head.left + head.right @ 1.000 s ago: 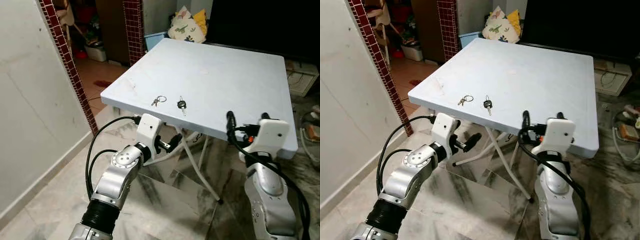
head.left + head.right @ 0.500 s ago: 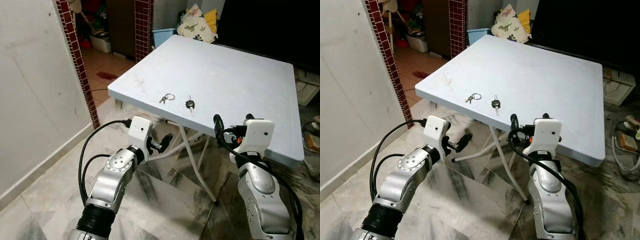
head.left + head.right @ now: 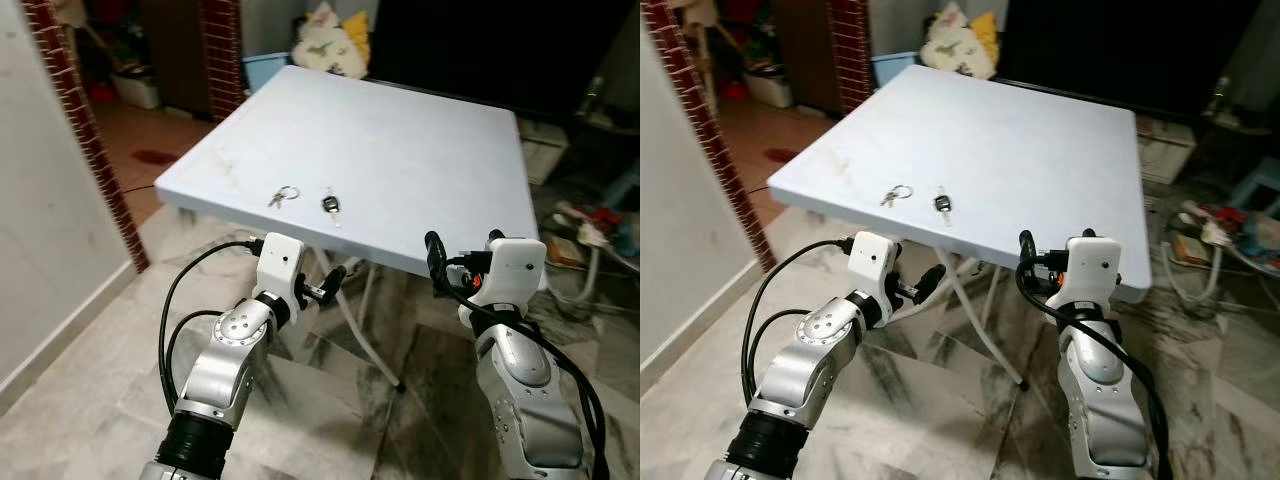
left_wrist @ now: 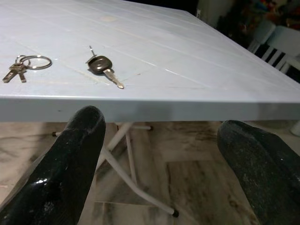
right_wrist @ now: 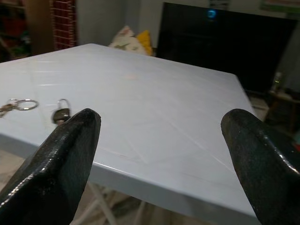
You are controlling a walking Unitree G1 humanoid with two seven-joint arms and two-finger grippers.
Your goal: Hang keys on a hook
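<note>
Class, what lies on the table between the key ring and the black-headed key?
Nothing: bare pale-blue table separates the key ring from the black-headed key, clearest in the left wrist view.

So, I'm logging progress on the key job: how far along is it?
Nothing looks done yet. The keys on a ring and the black-headed key lie on the pale blue table near its front edge, untouched. In hand: the left gripper and right gripper are both open and empty, low by that edge. Left: pick up the keys and find a hook.
</note>
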